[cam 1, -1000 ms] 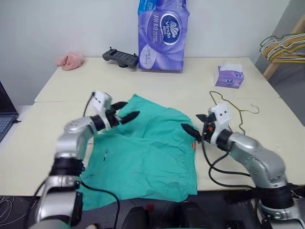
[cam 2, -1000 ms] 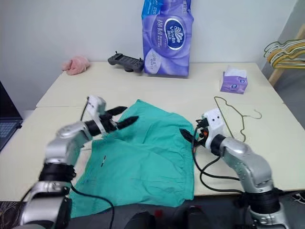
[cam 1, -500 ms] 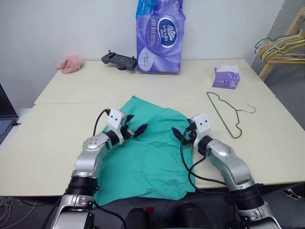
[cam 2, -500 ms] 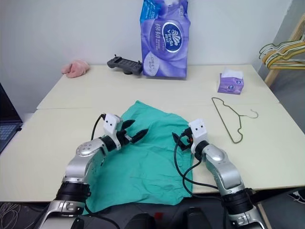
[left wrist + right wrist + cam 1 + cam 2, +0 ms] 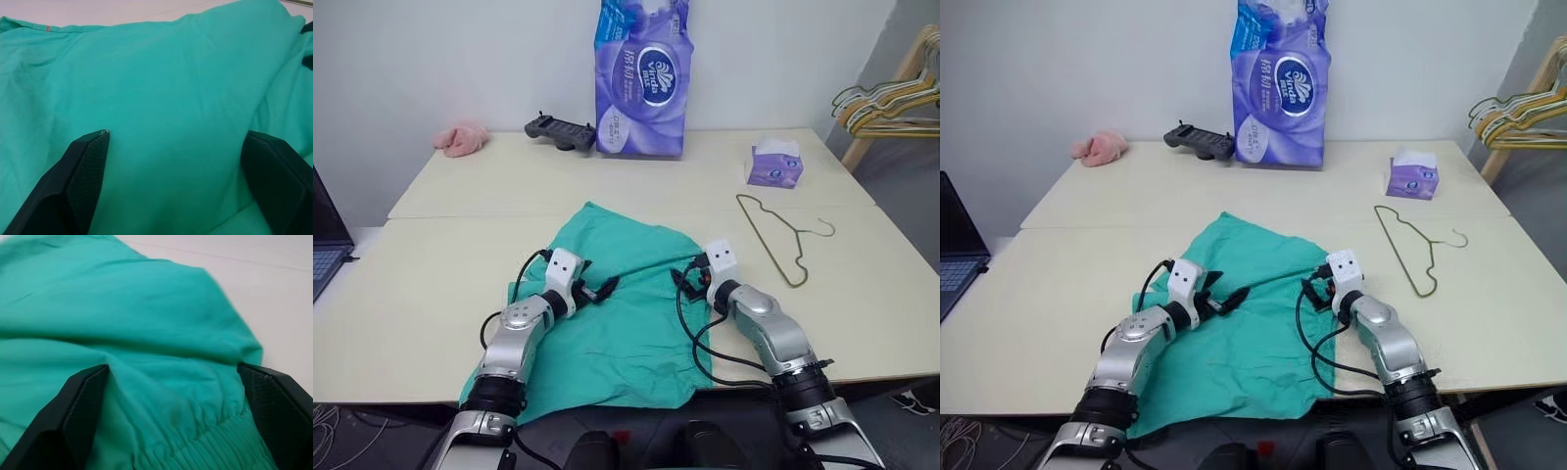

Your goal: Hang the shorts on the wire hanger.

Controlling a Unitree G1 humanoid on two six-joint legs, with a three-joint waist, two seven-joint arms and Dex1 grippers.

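Lying on the table, the shorts sat under both grippers, left and right, jaws spread, wire hanger well right.

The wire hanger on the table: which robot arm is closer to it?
Right. The right end effector sits over the shorts on their hanger side, with bare table between it and the wire hanger. The left end effector is farther away across the shorts.

Both grippers lower, onto the shorts.
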